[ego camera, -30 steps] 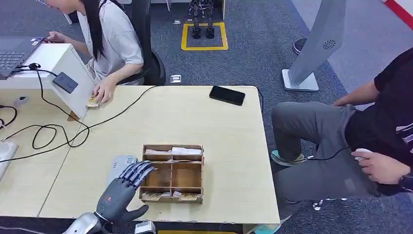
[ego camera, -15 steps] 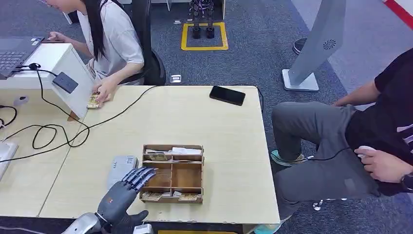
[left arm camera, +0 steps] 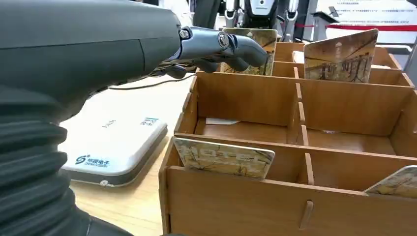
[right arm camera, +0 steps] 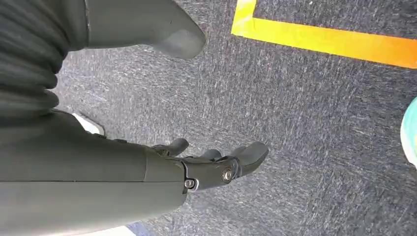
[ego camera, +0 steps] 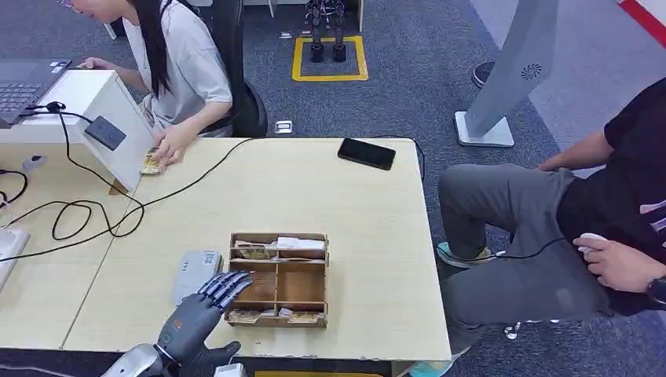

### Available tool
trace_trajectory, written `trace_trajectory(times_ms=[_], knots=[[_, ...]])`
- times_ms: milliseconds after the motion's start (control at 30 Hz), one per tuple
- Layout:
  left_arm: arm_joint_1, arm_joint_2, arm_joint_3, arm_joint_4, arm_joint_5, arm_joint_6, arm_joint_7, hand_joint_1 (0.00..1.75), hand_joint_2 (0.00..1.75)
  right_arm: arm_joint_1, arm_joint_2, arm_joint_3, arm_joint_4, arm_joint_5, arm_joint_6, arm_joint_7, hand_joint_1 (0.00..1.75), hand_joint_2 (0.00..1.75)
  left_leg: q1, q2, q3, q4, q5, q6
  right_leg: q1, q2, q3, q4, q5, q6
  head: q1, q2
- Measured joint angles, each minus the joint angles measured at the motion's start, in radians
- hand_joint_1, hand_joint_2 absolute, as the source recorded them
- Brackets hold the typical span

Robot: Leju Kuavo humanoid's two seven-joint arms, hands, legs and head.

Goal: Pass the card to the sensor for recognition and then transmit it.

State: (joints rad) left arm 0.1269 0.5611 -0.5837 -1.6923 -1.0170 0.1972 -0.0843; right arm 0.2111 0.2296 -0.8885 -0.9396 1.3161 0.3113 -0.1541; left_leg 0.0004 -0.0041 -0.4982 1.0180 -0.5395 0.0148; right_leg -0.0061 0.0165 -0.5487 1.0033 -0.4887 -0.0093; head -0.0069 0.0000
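A: What does the left wrist view add?
B: A card (left arm camera: 223, 157) leaning in the wooden box's (ego camera: 277, 280) nearest compartment, beside the grey sensor (ego camera: 195, 272) on the desk (ego camera: 369, 228).
A: The hands?
B: The left hand (ego camera: 196, 314) hangs over the box's left edge, fingers spread, holding nothing; it has drawn back slightly. The right hand (right arm camera: 206, 164) hangs loosely spread above carpet.

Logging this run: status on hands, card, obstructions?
Left hand open, empty, fingers over the compartmented wooden card box left edge. Right hand open, hanging above floor. Printed cards in box; flat grey-white card sensor beside it. Nothing blocking.
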Motion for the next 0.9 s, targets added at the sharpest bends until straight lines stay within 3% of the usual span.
trace_trajectory(times_ms=[467,900], knots=[[0.001,0.000,-0.014,0.000,-0.003,0.005,-0.010,0.00,1.75,-0.007,0.006,-0.030,0.000,0.042,0.000,-0.027,0.00,1.75,0.000,0.000,0.000,0.000,0.000,0.000,0.000,0.000,0.000,0.000,0.000,0.000,0.000,0.000],[0.001,0.000,-0.029,0.000,-0.050,0.023,0.029,0.00,1.75,-0.019,0.017,-0.065,-0.002,0.078,0.002,-0.042,0.00,1.75,0.000,0.000,0.000,0.000,0.000,0.000,0.000,0.000,0.000,0.000,0.000,0.000,0.000,0.000]])
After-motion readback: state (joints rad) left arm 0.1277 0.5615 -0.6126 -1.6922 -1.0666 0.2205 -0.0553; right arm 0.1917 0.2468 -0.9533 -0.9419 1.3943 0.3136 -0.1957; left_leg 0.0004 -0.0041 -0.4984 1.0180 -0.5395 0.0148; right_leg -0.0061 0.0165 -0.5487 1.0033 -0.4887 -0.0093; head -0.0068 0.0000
